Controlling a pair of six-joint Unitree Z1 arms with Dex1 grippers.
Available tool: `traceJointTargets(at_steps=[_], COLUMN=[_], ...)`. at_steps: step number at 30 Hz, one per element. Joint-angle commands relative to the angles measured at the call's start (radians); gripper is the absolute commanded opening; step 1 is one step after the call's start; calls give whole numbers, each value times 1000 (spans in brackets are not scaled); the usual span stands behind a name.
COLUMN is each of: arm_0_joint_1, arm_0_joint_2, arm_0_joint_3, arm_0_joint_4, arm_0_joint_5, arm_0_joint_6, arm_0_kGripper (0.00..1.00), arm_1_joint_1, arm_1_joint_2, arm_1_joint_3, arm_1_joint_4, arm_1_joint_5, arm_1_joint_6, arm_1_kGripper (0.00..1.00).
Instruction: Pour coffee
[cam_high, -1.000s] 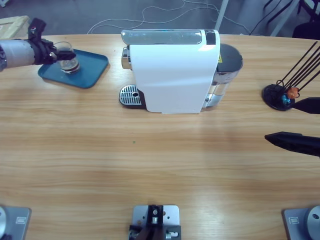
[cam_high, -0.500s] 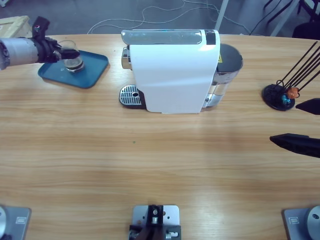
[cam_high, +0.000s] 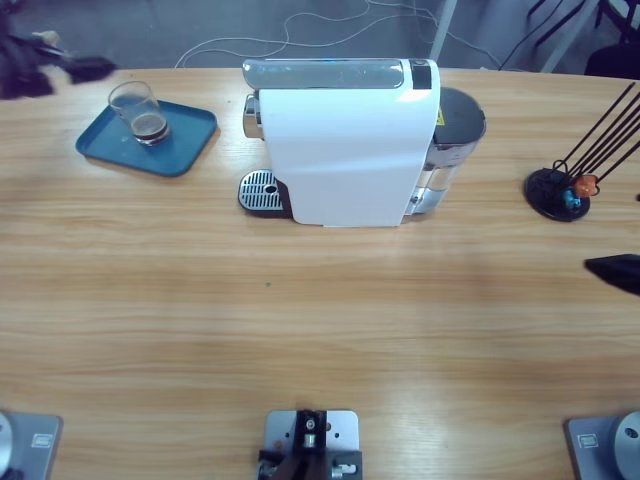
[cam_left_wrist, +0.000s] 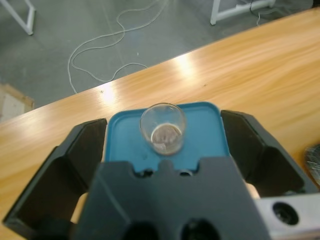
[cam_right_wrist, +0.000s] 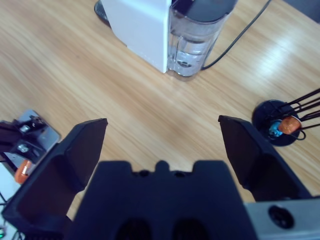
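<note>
Bright, even light; glare on table (cam_left_wrist: 185, 65); left tool (cam_high: 45, 68) motion-blurred.

coffee machine (cam_high: 345, 145) mid-table, bare wood (cam_high: 300, 330) in front

This looks like a robotics lab or test room set up as a small coffee station, not a home kitchen. A long wooden counter (cam_high: 320, 330) stands on a bare grey floor (cam_left_wrist: 100, 30), where loose white cables (cam_left_wrist: 107, 47) trail beside white metal frame legs (cam_left_wrist: 20, 15). On the counter a white capsule coffee machine (cam_high: 345, 140) with a clear water tank (cam_right_wrist: 192, 42) and a black power cord (cam_right_wrist: 240, 35) stands alone, with a teal tray (cam_high: 147, 139) carrying a glass tumbler (cam_high: 137, 112) to one side and a black wire capsule stand (cam_high: 565, 190) with orange and blue capsules to the other.
</note>
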Motion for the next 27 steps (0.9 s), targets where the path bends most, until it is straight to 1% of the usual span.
traceJointTargets(at_steps=[1, 3, 4, 6, 8, 10, 11, 13, 19, 24, 27], arm_0_joint_1=[-206, -318, -379, -478, -541, -557, -557, -557, -558, -557, -557], arm_0_joint_2=[-387, -438, -464, -542, -629, -710, -745, -789, -847, -925, -944], arm_0_joint_3=[-100, -78, -74, -76, -76, -69, -56, -28, 81, 123, 143], arm_0_joint_4=[519, 573, 621, 757, 864, 936, 942, 939, 930, 876, 856], arm_0_joint_5=[48, 27, 27, 29, 31, 30, 28, 29, -20, -12, -10], arm_0_joint_6=[-139, -161, -162, -205, -234, -251, -259, -271, -293, -284, -284], arm_0_kGripper=[982, 982, 982, 982, 982, 982, 985, 996, 1000, 1000, 1000], arm_1_joint_1=[8, 8, 8, 8, 8, 8, 8, 8, 8, 8, 8], arm_1_joint_2=[-101, -109, -102, -94, -101, -124, -142, -178, -182, -174, -169], arm_1_joint_3=[-25, -55, -69, -72, -60, -35, -14, 13, 69, 68, 67], arm_1_joint_4=[78, 138, 181, 215, 226, 222, 205, 170, 89, 89, 90], arm_1_joint_5=[-19, -19, -20, -22, -34, -66, -86, -105, -115, -117, -120], arm_1_joint_6=[49, 47, 46, 26, 20, 20, 20, 21, 35, 40, 43], arm_1_kGripper=[1000, 1000, 1000, 1000, 1000, 1000, 1000, 1000, 1000, 1000, 1000])
